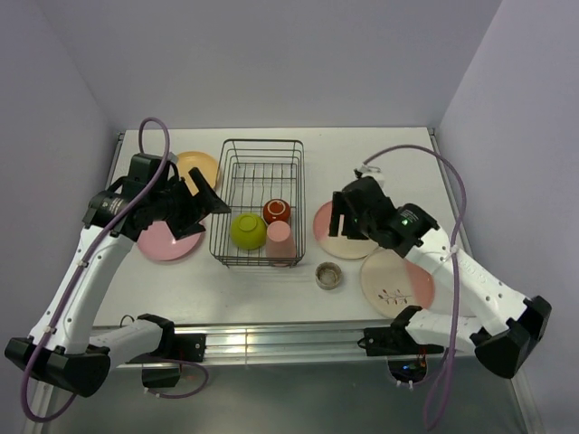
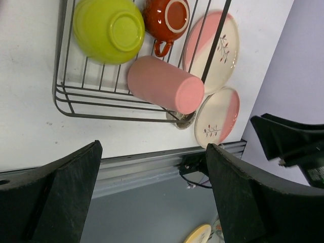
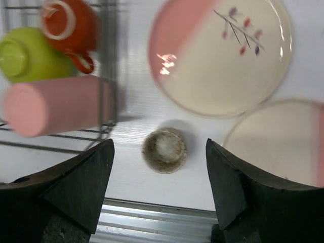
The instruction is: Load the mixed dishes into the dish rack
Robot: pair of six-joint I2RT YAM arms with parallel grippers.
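Note:
The dark wire dish rack [image 1: 262,141] stands mid-table. In it are the lime-green bowl [image 1: 248,230], upside down, the red-brown mug [image 1: 277,211] and the salmon-pink cup [image 1: 280,237], standing upside down. The small grey-beige cup [image 1: 328,275] stands on the table right of the rack. My right gripper [image 1: 348,221] is open and empty above the pink-and-cream plate [image 1: 336,244]; its wrist view shows the small cup [image 3: 164,150] between and beyond the fingers. The twig plate [image 1: 395,278] lies at the right front. My left gripper [image 1: 210,206] is open and empty, just left of the rack.
The orange-yellow plate [image 1: 201,165] lies at the back left of the rack, and the pink plate [image 1: 167,242] lies under my left arm. The table's metal front rail [image 1: 289,339] runs close in front of the small cup. Grey walls close in on three sides.

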